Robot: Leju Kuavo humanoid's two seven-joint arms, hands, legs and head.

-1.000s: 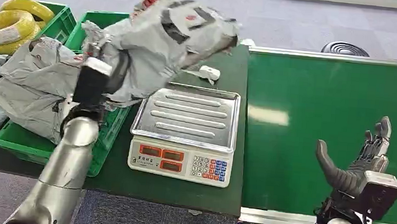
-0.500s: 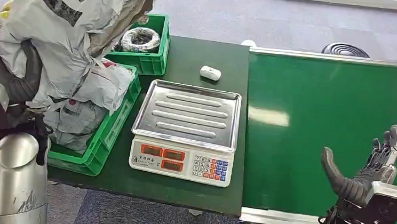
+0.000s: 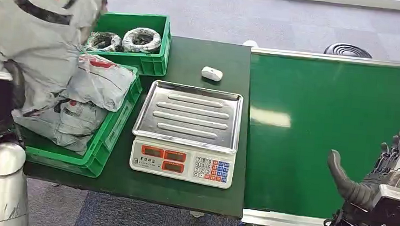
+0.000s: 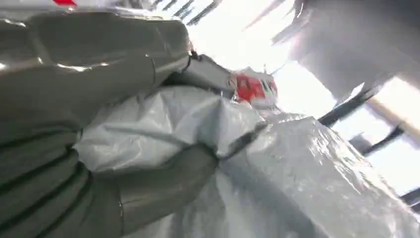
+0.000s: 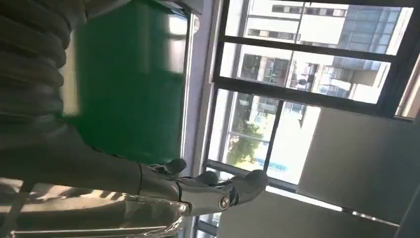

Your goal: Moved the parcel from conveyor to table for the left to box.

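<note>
A large crumpled grey parcel (image 3: pixel 37 30) with red and black print hangs at the far left, above the near green crate (image 3: pixel 107 138). My left hand (image 4: pixel 99 64) grips it from below; the left wrist view shows grey fingers wrapped around the plastic of the parcel (image 4: pixel 297 173). In the head view the parcel hides most of that hand. My right hand (image 3: pixel 371 175) is open and empty, fingers spread upward, over the near edge of the green conveyor (image 3: pixel 339 102); the right wrist view shows the right hand (image 5: pixel 198 191) against windows.
The near crate holds several grey parcels (image 3: pixel 95 83). A second green crate (image 3: pixel 153 61) behind it holds wire coils (image 3: pixel 141 38). A steel-topped scale (image 3: pixel 189 123) stands mid-table, with a small white object (image 3: pixel 211 73) behind it.
My left arm has swung the parcel leftward, from above the table's back middle to over the near crate. The right hand has drifted slightly toward the lower right and stayed open.
</note>
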